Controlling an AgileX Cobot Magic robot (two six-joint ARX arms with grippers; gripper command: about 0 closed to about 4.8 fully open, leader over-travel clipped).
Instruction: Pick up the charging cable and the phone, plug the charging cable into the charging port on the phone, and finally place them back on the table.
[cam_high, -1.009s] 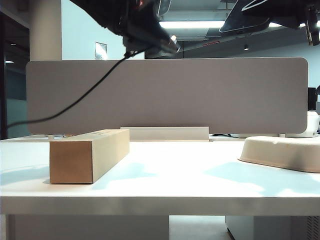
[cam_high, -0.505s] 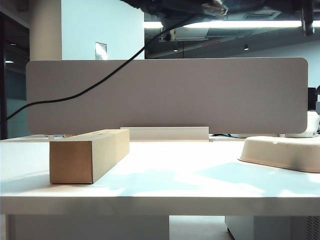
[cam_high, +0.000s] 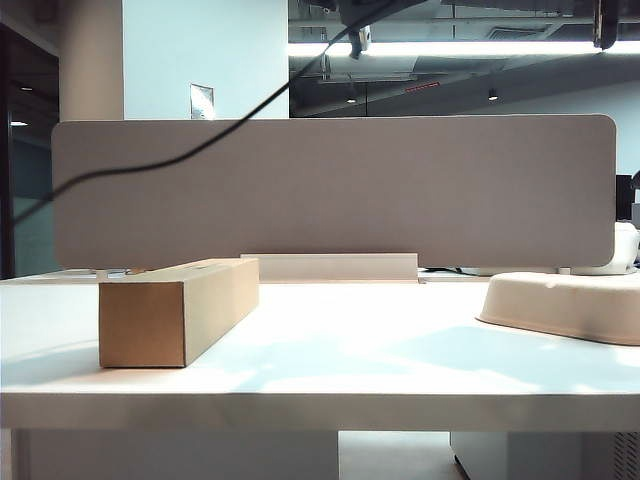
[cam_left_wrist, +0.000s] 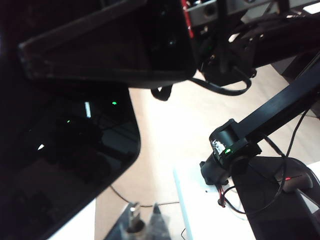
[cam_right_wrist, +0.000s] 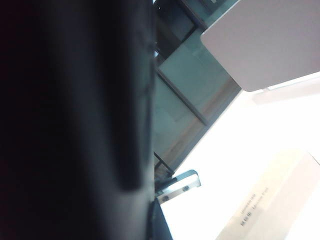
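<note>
From the exterior view I see the cable (cam_high: 180, 160) running as a long black line from the left edge, rising across the grey divider (cam_high: 330, 190) and out at the top of the frame. The box (cam_high: 180, 310) and the tray (cam_high: 565, 305) sit well apart on the white surface (cam_high: 330, 370). A sliver of my right end effector (cam_high: 604, 25) shows at the top right edge.

My left wrist view adds what that one lacks: the phone (cam_left_wrist: 65, 165), glossy and dark, its long axis slanting across the frame, one rounded corner showing. The silver plug (cam_left_wrist: 134, 220) points toward it, nipped in my closed left end effector (cam_left_wrist: 142, 225).

My right wrist view is mostly blackness; its end effector is closed, and I cannot tell on what. The box (cam_right_wrist: 272, 205) lies below.
</note>
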